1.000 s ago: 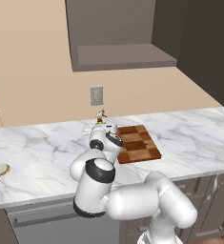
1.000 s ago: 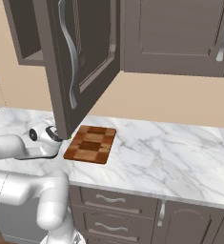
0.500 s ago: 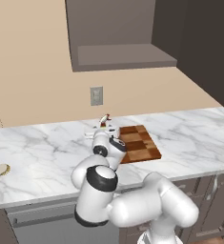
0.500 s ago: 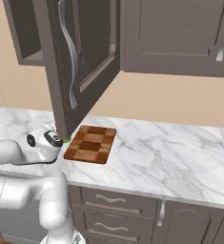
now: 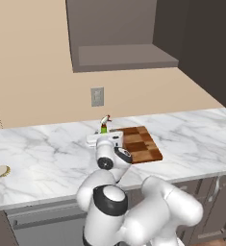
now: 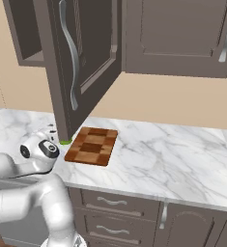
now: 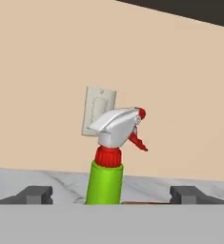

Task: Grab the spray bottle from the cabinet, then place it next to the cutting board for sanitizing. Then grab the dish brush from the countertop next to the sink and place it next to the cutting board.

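Bottle [image 7: 105, 183] bright green, red collar, white-and-red nozzle. Board [image 5: 138, 144] just beside bottle: brown checkered, light/dark blocks. Desk [image 5: 47, 158] white marble, grey veins. Cabinet [image 5: 124, 33] dark grey-brown. Wall tan.

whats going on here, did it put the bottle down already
Yes, it looks that way. The green spray bottle stands upright on the white marble countertop, just left of the checkered cutting board. The robot's gripper sits low right at the bottle with its fingers spread wide on either side, not clamping it. The dish brush lies far off to the left on the counter, untouched. The cabinet door hangs open above.
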Available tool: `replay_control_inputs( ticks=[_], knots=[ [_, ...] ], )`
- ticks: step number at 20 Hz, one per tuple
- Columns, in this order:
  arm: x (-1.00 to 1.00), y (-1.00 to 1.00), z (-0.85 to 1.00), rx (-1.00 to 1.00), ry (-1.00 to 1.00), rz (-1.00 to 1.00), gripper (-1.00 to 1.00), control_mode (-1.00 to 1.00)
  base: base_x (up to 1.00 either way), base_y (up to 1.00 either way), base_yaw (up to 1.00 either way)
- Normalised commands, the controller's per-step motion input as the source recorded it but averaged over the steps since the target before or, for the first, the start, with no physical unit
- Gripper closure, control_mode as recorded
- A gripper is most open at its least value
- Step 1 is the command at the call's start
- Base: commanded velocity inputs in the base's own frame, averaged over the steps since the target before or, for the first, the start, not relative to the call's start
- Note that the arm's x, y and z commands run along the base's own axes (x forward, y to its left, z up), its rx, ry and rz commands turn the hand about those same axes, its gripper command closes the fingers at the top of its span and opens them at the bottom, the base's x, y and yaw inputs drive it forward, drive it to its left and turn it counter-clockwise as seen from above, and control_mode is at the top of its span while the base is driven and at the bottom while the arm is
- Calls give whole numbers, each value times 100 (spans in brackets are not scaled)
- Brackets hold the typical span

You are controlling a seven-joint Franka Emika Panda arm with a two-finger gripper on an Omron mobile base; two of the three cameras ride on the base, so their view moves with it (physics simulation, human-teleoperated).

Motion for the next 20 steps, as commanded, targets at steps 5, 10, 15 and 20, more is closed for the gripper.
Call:
replay_control_inputs(
  ticks=[5,10,15,20],
  knots=[
    [-69,0,75,0,7,0,-100,-100,0,0,0],
    [-62,2,89,0,22,0,-100,-100,0,0,0],
    [-49,2,96,0,39,0,-100,-100,0,0,0],
    [-49,11,100,0,44,0,-100,-100,0,0,0]
  ],
)
